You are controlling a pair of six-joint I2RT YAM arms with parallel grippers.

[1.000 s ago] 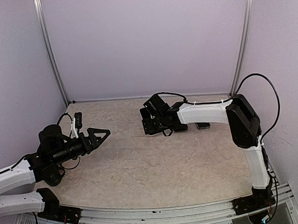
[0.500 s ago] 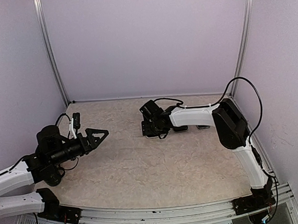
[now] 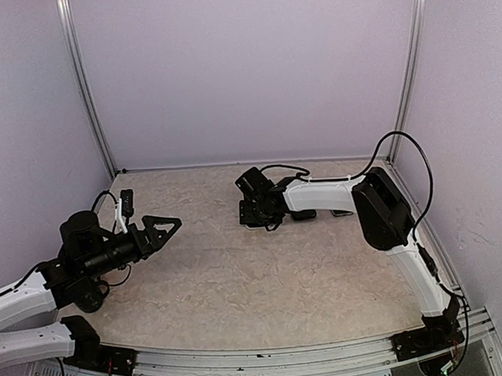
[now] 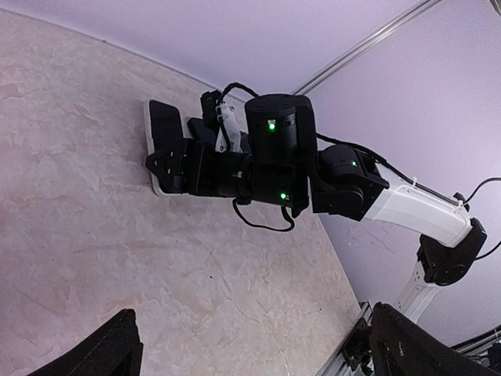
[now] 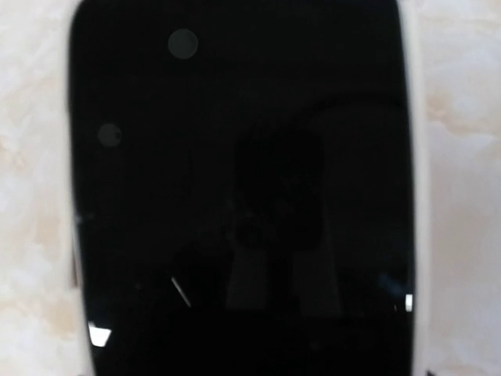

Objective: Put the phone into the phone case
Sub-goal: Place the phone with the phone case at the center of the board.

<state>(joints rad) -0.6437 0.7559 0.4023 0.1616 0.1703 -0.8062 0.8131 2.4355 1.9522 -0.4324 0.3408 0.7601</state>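
The phone [image 5: 235,157] lies flat at the back middle of the table, its black screen filling the right wrist view. A pale rim [image 5: 413,157] runs round it; I cannot tell whether that rim is the phone case. My right gripper [image 3: 254,213] points down right on top of the phone [image 4: 166,121], and its fingers do not stand out from the dark screen. My left gripper [image 3: 171,230] hovers open and holding nothing over the left of the table, aimed at the right gripper [image 4: 160,153].
A small dark thing [image 3: 342,211] lies partly under the right forearm; what it is I cannot tell. Walls close the back and both sides. A metal rail [image 3: 268,355] runs along the near edge.
The right arm has folded in, its elbow shifting left and its wrist dropping lower onto the phone. The left arm has drifted slightly left.
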